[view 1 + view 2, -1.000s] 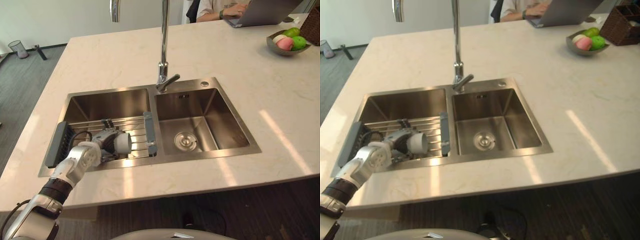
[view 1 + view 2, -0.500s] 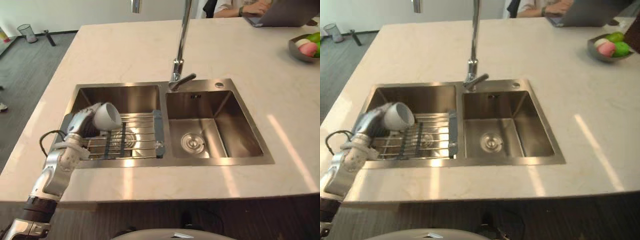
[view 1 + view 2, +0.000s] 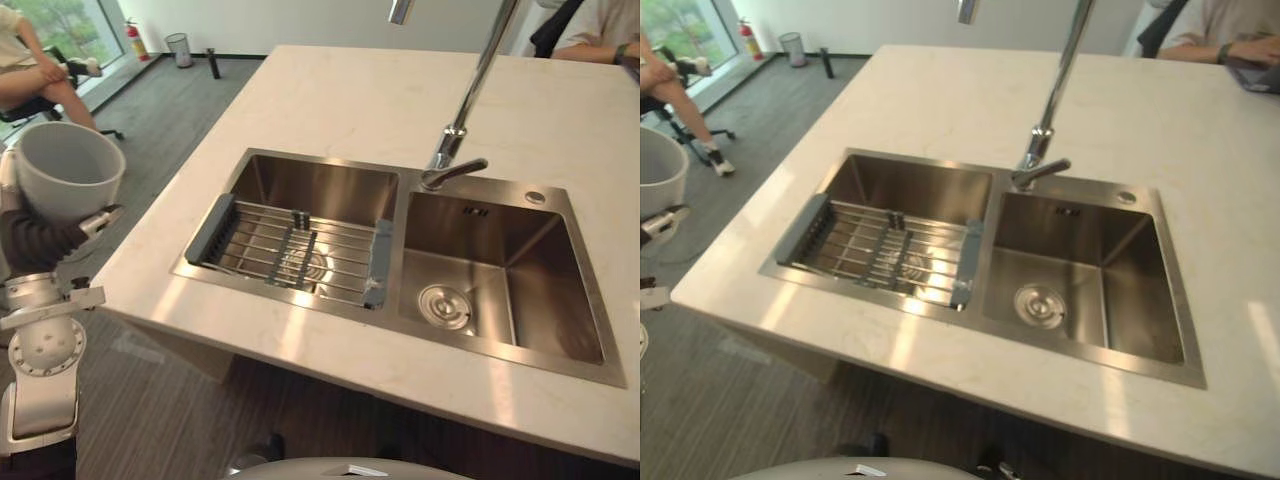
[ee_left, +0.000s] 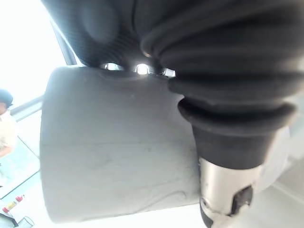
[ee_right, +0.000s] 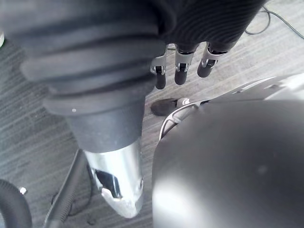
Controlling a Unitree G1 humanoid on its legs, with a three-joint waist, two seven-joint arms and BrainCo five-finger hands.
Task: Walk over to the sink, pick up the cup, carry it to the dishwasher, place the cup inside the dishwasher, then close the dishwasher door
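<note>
The white cup (image 3: 66, 170) stands mouth up in my left hand (image 3: 38, 238), raised beyond the counter's left end, over the floor. In the left wrist view its pale side (image 4: 114, 147) lies against the palm, with a finger (image 4: 228, 190) curled round it. The cup's rim (image 3: 656, 168) also shows at the edge of the right eye view. My right hand (image 5: 180, 66) hangs low over the grey floor, fingers relaxed and holding nothing.
The steel double sink (image 3: 300, 180) sits in the cream counter (image 3: 330, 90), with a wire rack (image 3: 290, 245) in its left basin and a tall faucet (image 3: 470, 90) between the basins. One person (image 3: 40, 70) sits far left, another (image 3: 600, 25) at the counter's far end.
My left hand has lifted the cup off the sink rack and out past the counter's left end, turning it mouth up. The camera has swung left.
</note>
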